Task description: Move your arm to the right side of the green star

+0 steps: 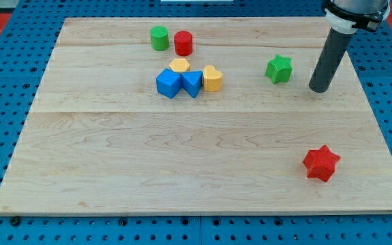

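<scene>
The green star [278, 69] lies on the wooden board [182, 156] toward the view's upper right. My tip [318, 88] rests on the board just to the right of the star and slightly below it, with a small gap between them. The dark rod rises from the tip toward the view's top right corner.
A red star [320, 163] lies at the lower right. A green cylinder [159, 38] and a red cylinder [184, 43] stand at the top centre. Below them cluster a yellow block [180, 65], a blue cube [169, 83], a blue block [192, 83] and a yellow block [212, 78].
</scene>
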Available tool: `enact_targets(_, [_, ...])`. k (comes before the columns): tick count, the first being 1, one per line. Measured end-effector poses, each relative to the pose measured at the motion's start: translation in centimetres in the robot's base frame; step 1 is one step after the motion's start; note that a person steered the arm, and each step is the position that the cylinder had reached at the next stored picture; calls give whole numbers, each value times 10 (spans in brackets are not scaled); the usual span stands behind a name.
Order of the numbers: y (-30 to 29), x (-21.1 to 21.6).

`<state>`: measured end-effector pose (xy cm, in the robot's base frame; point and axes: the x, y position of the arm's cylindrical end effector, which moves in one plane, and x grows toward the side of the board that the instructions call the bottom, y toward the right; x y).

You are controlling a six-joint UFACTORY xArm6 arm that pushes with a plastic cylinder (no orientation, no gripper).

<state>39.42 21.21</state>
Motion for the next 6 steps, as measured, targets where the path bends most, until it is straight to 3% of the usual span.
enact_targets(3, [10,-6])
enact_targets(6, [10,-38])
